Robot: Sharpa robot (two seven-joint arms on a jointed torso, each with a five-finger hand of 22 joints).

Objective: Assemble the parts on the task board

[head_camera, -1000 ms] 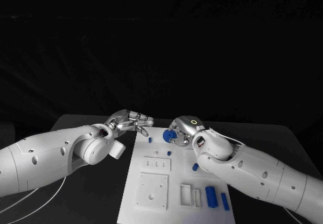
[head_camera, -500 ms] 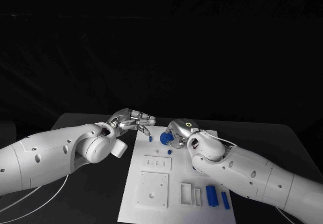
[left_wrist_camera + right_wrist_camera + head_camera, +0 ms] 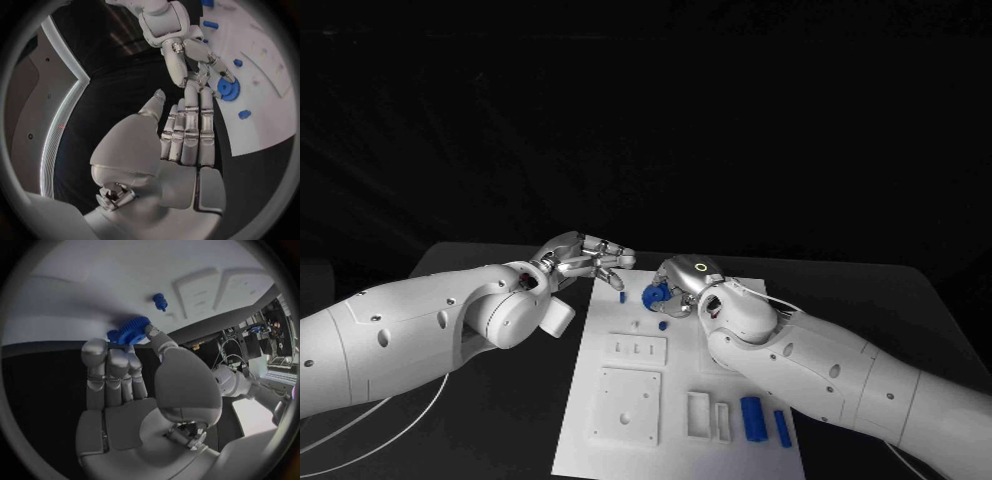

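Blue gear (image 3: pixel 130 330) — pinched by right robot hand (image 3: pixel 134 375) over task board (image 3: pixel 94 290).

The right hand (image 3: pixel 134 385) pinches a blue gear (image 3: pixel 129 332) between thumb and fingertips (image 3: pixel 95 347) at the edge of the white task board (image 3: pixel 94 295). A small blue peg (image 3: pixel 160 301) stands nearby.

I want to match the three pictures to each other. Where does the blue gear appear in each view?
Head view: blue gear at the board's far end, in the right hand.
Left wrist view: gear beyond the left hand.
Right wrist view: gear at the fingertips.
Shared landmark: the white task board.
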